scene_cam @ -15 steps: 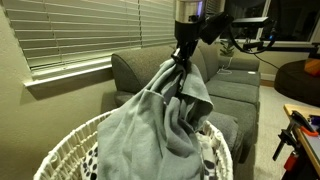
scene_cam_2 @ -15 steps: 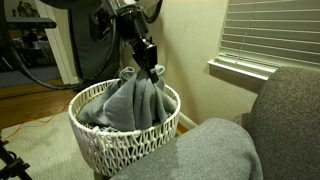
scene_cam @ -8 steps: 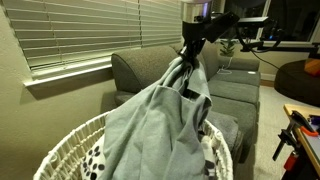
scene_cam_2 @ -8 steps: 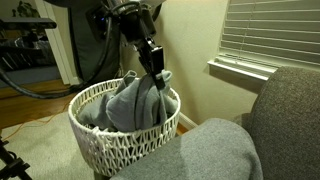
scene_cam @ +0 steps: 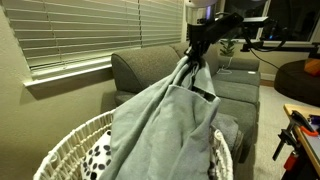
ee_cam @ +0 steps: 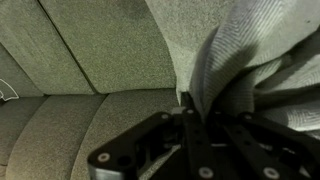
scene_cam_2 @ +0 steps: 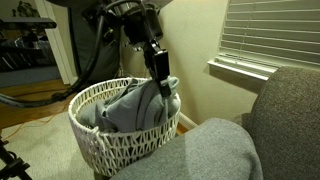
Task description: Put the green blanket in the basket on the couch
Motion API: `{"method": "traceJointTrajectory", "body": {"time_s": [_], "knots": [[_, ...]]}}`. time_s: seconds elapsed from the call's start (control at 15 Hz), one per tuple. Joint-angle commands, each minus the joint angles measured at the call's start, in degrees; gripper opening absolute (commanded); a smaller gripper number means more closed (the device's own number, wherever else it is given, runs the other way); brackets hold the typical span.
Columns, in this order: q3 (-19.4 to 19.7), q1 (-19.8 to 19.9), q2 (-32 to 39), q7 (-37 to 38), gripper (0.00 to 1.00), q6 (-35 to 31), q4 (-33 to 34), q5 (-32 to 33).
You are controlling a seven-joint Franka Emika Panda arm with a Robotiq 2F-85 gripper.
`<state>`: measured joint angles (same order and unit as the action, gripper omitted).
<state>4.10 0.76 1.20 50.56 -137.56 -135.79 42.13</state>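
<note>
The green blanket [scene_cam: 170,120] hangs as a long slack drape from one bunched fold held high. Its lower mass lies in the white wicker basket [scene_cam_2: 105,140], which stands on the floor just beside the grey couch [scene_cam_2: 265,135]. It looks soft, fleece-like and quite limp — it will likely trail, stretch and swing rather than follow the grip as one piece. Being large, it probably has some weight and may drag on the basket's open-weave rim. The Robotiq gripper [scene_cam: 191,63] is closed almost all the way on that gathered fold. In the wrist view the fabric is pinched between the jaws, with couch cushions behind. A thick bunch of gathered cloth seems the sensible place to hold — a single thin layer could slide out under the blanket's own pull. A white cloth with black spots [scene_cam: 98,158] lies in the basket beside the blanket and, by my judgement, could get snagged along with it.
</note>
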Motion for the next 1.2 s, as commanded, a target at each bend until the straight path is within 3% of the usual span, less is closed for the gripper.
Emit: {"method": "traceJointTrajectory", "body": {"time_s": [0.0, 0.53, 1.13], "knots": [[-0.04, 0.86, -2.98, 3.34, 0.02, 3.32, -2.03, 2.4], [0.37, 1.43, -2.86, 5.11, 0.02, 5.69, -1.66, 3.34], [1.07, 3.02, -2.1, -13.4, 0.02, 5.48, 4.1, -6.66]]}}
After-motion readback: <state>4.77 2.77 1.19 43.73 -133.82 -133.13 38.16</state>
